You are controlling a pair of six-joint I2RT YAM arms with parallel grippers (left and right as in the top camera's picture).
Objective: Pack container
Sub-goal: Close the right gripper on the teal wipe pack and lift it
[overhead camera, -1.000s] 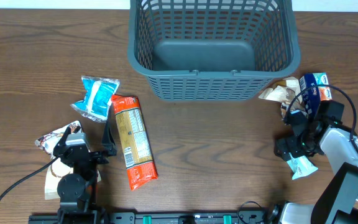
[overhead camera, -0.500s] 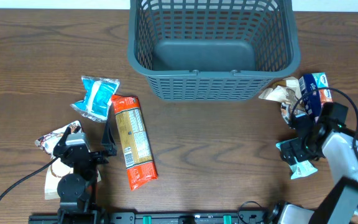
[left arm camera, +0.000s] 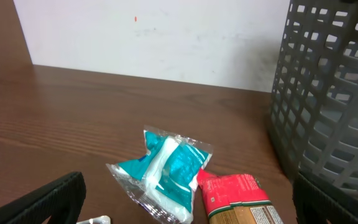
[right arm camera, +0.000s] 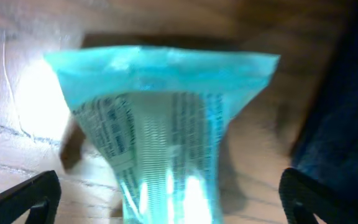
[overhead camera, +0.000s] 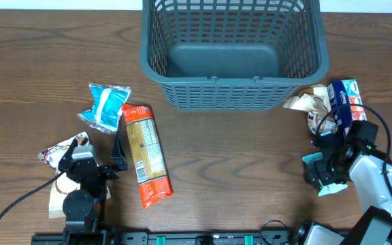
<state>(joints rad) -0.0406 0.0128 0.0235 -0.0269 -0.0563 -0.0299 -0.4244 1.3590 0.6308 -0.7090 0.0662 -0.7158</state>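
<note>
The container [overhead camera: 231,95] is a large dark grey-teal lattice basket at the back centre, and nothing shows inside it. Its wall also shows in the left wrist view [left arm camera: 334,106]. My right gripper [overhead camera: 320,173] is low over a small teal snack pack [overhead camera: 332,188] at the right. In the right wrist view the gripper [right arm camera: 166,199] is open, with a finger on each side of the pack [right arm camera: 160,124]. My left gripper [overhead camera: 118,160] rests open and empty at the front left, with its fingers also in the left wrist view [left arm camera: 185,205].
A blue-and-white pack [overhead camera: 106,105] and a long red-orange pack [overhead camera: 145,153] lie at the left, both also in the left wrist view. A white-brown pack [overhead camera: 63,146] lies beside the left arm. A brown wrapper [overhead camera: 308,101] and a blue-orange pack [overhead camera: 346,102] lie right of the basket.
My right gripper has shifted slightly toward the front of the table, staying over the teal pack. The left arm and the other packs have not moved.
</note>
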